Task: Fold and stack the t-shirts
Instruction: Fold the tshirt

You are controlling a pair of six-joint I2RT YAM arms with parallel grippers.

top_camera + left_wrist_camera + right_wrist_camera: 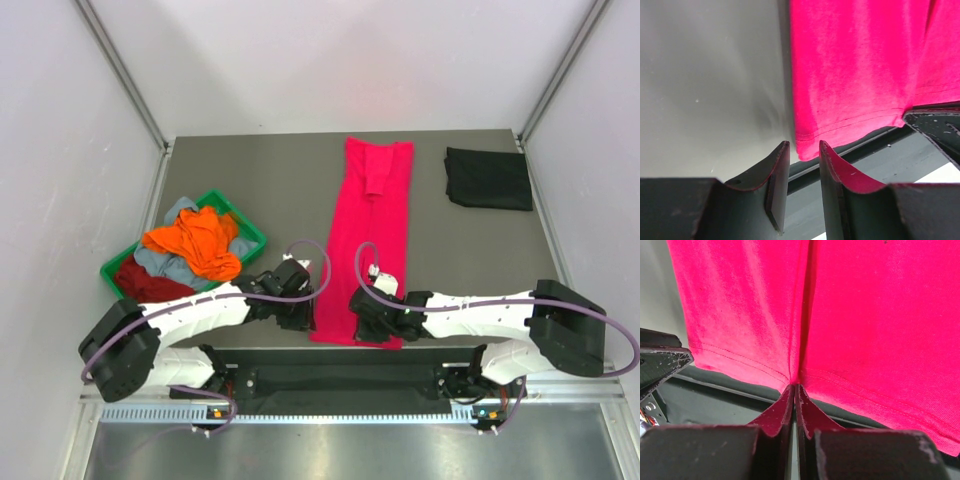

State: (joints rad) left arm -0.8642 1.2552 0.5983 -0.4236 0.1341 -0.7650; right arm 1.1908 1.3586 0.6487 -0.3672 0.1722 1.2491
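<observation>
The right gripper (794, 390) is squeezed tight, pinching the near hem of the pink t-shirt (855, 315). The left gripper (802, 150) is a little apart, right at the hem's corner. The shirt lies long and flat on the table (480, 250). It looks soft, light and floppy, so holding both near corners seems best.

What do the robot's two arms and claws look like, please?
The left arm and right arm have white shells between black joint blocks, with black bases. A lilac cable loops from each wrist back along the arm. The left claw and right claw each have two black, curved, tapering fingers.
</observation>
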